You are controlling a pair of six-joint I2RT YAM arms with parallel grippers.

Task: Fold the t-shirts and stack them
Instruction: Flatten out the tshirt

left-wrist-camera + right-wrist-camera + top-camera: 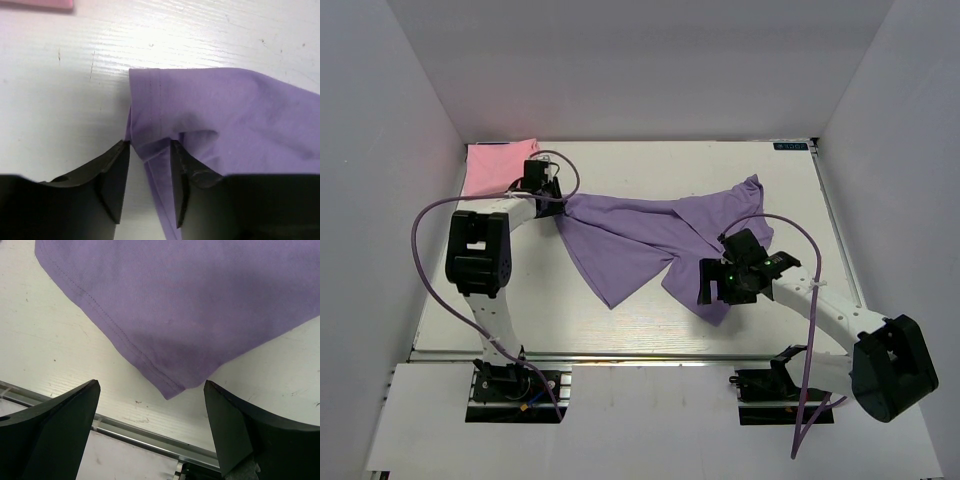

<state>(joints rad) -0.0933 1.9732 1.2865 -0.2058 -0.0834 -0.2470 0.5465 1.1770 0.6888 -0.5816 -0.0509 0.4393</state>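
soft purple cloth t-shirt lies crumpled on white table | pink cloth t-shirt sits far left | left claw closing on its stitched edge | right claw wide open over near corner | best: lower, pinch hem, pull flat

Brightly, evenly lit from overhead in the top view, with soft shadows only. Washed out by glare on the table, upper centre of the left wrist view. Blurred at the fingers along both wrist views' bottom edges.
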